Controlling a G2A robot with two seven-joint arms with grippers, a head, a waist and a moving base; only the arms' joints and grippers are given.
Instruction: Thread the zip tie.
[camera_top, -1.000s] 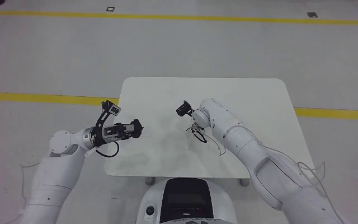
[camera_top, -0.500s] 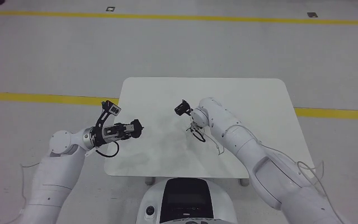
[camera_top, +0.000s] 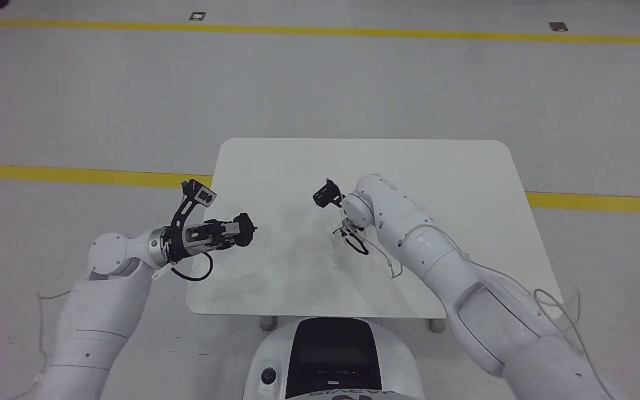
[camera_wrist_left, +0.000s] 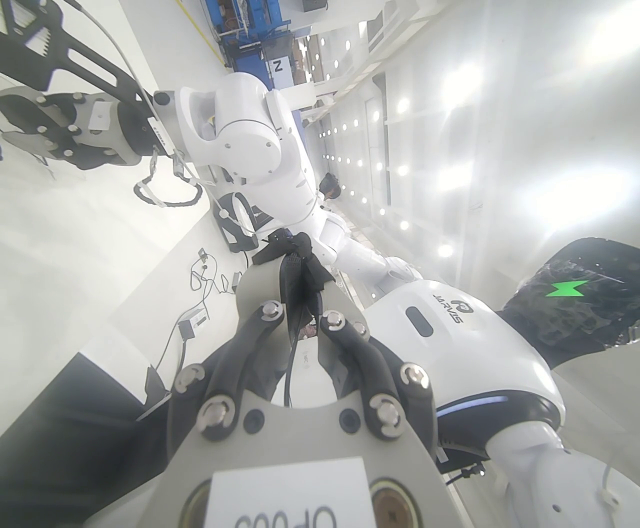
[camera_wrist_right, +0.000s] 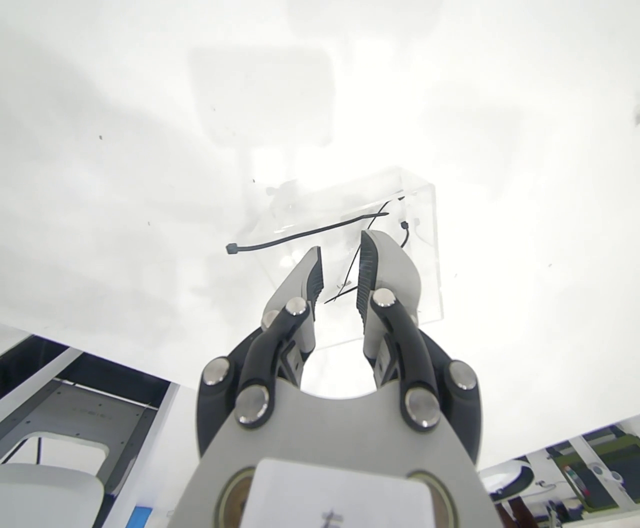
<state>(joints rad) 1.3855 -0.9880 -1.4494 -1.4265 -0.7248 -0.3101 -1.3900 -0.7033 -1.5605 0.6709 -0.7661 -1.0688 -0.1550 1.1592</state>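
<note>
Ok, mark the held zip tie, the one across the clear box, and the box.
Held zip tie (camera_wrist_left: 295, 265): left wrist view, tip.
Loose zip tie (camera_wrist_right: 300, 236): right wrist view, strap.
Clear box (camera_wrist_right: 430, 270): right wrist view, wall.

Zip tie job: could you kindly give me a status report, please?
Left gripper shut on a black zip tie. Right gripper open above the clear box of spare ties. Grippers apart over the table.

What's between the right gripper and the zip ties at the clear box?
Nothing visible. The right gripper, fingers open, sits right over the clear box, with a zip tie lying just beyond it. Whether the box has a clear lid, I cannot tell.
</note>
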